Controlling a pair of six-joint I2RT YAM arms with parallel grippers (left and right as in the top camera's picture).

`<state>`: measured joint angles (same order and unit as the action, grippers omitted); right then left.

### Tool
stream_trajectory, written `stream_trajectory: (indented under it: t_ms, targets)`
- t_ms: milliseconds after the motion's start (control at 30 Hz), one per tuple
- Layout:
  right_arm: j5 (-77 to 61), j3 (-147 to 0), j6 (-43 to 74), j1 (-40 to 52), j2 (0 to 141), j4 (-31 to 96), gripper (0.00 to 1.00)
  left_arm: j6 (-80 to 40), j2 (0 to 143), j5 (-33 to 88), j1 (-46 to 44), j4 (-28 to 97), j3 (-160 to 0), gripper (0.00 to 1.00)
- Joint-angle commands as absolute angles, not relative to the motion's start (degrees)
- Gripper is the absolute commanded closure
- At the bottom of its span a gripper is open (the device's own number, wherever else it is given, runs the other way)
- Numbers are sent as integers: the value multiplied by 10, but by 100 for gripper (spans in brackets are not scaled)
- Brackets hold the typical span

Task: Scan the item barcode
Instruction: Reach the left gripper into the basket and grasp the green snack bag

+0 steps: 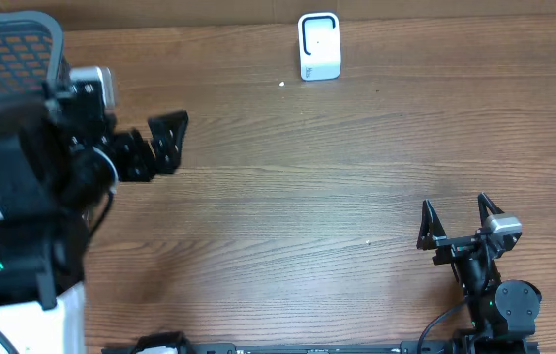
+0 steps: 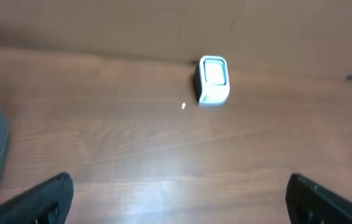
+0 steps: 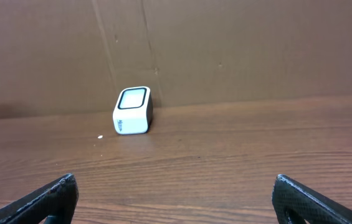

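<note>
The left gripper and right gripper are spread wide, nothing gripped (both well apart from the white scanner), which is stood on the tabletop

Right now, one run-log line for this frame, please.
left gripper: open, empty | right gripper: open, empty | small white box-shaped scanner: apart from both

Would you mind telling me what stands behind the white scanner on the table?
Behind the white scanner rises a plain brown cardboard wall with vertical creases; nothing else shows there. The scanner's body hides its own back face and the strip of table right behind it.
</note>
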<state>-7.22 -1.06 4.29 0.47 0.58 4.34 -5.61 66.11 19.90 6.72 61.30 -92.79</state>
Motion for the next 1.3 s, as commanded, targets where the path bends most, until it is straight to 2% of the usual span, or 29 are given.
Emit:
stream_trajectory:
  t_ms: [0,167,367,533,733,833,967,1267]
  targets:
    - [-71,-5,45,7,2,42,0,-11,737,180,63,690,-1068,0]
    - [-71,-5,45,7,2,41,0,33,838,178,63,810,-1243,0]
    - [-71,-5,45,7,2,42,0,56,872,156,69,753,-1262,0]
    - [-71,-5,45,7,2,42,0,-97,884,85,184,732,-1262,0]
    - [-71,-5,45,7,2,41,0,-170,901,66,338,735,-1261,1]
    - [-71,-5,45,7,2,42,0,-170,924,66,383,729,-1261,7]
    - [-71,-5,45,7,2,42,0,-170,979,53,395,718,-1261,11]
    - [-71,-5,45,7,2,42,0,-169,1122,54,393,735,-1261,12]
